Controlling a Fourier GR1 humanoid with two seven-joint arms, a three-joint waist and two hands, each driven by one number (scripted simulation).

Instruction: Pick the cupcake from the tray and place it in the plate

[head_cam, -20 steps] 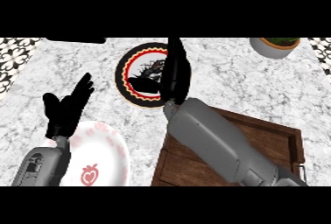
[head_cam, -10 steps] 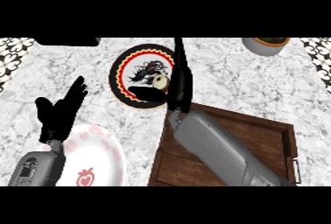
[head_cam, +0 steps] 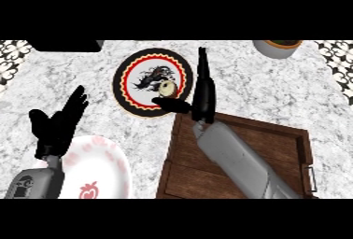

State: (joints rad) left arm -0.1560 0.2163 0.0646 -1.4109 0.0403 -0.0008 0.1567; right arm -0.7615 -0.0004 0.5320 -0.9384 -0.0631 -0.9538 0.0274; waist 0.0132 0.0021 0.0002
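Just right of the round black plate with its red-and-cream rim (head_cam: 125, 77), the robot's right hand (head_cam: 200, 95) has straight fingers pointing away and the thumb out to its left. The small pale cupcake (head_cam: 167, 87) sits on that plate just left of the fingers, beyond the thumb tip, apparently released. The brown wooden tray (head_cam: 276, 140) lies behind the wrist. The left hand (head_cam: 59, 123) rests open, well apart.
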